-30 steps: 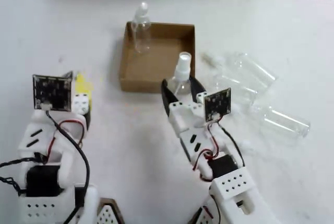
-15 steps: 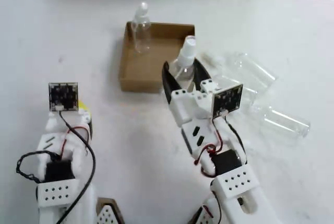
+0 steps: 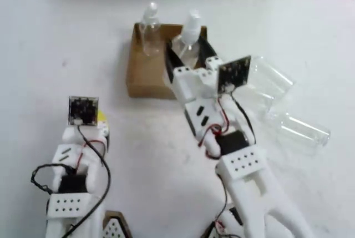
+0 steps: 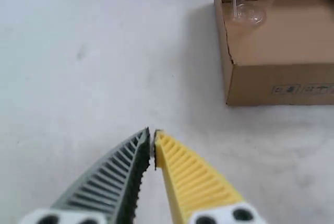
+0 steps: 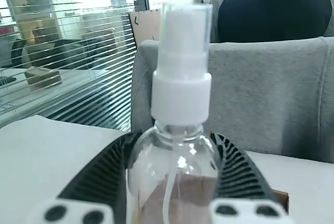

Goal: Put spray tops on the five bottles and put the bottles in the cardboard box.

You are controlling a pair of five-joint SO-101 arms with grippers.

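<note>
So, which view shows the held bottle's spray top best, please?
Right wrist view: the spray top stands close on the bottle in the right gripper. The high view gives it small, at the box; the left wrist view faces that box.

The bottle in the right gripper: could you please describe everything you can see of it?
The bottle is clear and plastic-looking, with a round shoulder and a white spray top fitted on its neck. It stands upright, clamped in the right gripper, over the cardboard box. Whether its base touches the box floor is hidden.
</note>
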